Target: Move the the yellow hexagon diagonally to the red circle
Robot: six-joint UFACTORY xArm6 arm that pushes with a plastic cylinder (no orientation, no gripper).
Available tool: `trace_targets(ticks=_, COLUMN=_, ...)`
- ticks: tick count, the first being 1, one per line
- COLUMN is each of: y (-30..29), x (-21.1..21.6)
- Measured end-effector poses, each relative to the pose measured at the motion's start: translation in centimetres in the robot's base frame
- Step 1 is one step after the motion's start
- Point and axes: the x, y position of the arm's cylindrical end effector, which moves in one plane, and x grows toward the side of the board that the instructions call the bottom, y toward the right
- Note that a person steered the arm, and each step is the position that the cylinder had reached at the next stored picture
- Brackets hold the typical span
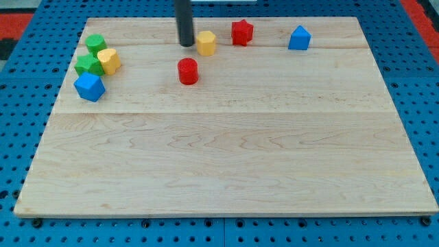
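This looks like a robotics lab bench. A pale wooden board (226, 158) lies on a blue perforated mounting plate (20, 82) reaching around and below my tip (186, 44); the surroundings are cropped, so probably.

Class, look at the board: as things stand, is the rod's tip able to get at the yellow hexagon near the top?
Probably yes. My tip sits just to the view's left of the yellow hexagon, with nothing between them. The red circle lies below, out of the way.

my tip (186, 44) just left of yellow hexagon (206, 42)
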Motion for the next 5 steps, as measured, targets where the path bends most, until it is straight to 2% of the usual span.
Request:
trace_targets(ticks=1, y=-1.8, x=-0.2)
trace_targets(ticks=2, y=0.0, x=0.9)
trace_targets(ticks=3, y=3.1, x=-3.5)
trace_targets(ticks=4, y=4.8, x=-5.6)
trace_targets(ticks=5, y=6.6, x=-2.7)
